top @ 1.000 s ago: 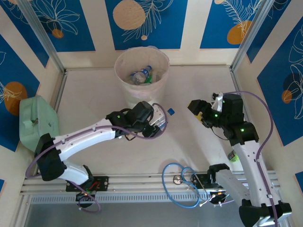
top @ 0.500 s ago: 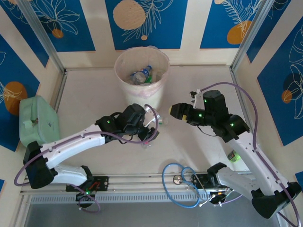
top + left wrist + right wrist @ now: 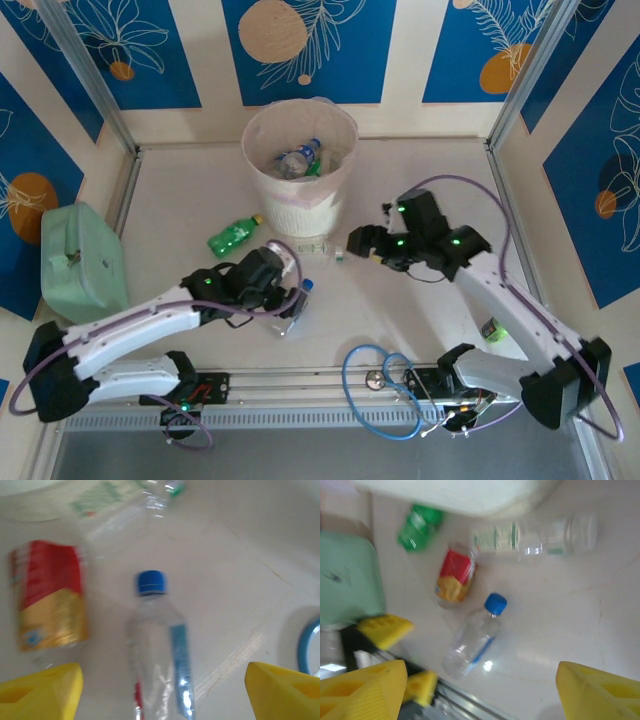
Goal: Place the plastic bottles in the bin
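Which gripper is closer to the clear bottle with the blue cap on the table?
Left. The left gripper is open right at the blue-capped bottle, its fingers on either side; the right gripper hangs farther off.

A pale table (image 3: 430, 170) is pictured with the bin (image 3: 300, 205) stood toward its far edge. Laid near the bin's foot are a green bottle (image 3: 234, 236), a clear green-labelled bottle (image 3: 318, 247), a red-labelled bottle (image 3: 455, 575) and a blue-capped bottle (image 3: 157, 645). A blue cable (image 3: 375, 385) is looped at the near edge.
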`<state>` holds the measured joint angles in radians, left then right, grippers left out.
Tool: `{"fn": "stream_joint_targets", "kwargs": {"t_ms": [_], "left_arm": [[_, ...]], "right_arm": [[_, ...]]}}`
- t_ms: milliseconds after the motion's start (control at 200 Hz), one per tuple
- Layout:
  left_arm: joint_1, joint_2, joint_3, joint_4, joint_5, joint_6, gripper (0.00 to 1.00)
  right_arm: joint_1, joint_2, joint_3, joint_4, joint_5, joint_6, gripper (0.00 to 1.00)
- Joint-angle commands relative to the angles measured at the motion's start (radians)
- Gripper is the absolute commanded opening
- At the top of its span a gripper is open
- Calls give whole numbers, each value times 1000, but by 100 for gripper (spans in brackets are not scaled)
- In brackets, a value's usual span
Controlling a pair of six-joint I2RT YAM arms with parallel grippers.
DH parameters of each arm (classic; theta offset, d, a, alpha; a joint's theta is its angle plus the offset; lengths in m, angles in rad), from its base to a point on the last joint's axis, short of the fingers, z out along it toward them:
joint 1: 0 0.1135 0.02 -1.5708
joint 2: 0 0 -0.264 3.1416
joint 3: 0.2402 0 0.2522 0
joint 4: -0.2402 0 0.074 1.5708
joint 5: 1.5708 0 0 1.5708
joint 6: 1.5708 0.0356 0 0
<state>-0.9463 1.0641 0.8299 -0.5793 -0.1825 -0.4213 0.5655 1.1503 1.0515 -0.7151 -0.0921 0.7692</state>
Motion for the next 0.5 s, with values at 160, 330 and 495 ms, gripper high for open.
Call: {"fn": "stream_joint_targets", "kwargs": {"t_ms": [160, 330, 495], "left_arm": [[182, -151, 37, -269, -149, -326, 85], [260, -125, 26, -248, -41, -310, 86], [258, -62, -3, -166, 189, -189, 89]], "right_arm": [[268, 266, 64, -51, 147, 110, 82], [334, 437, 204, -119, 190, 169, 86], [302, 445, 239, -196, 276, 200, 82]]}}
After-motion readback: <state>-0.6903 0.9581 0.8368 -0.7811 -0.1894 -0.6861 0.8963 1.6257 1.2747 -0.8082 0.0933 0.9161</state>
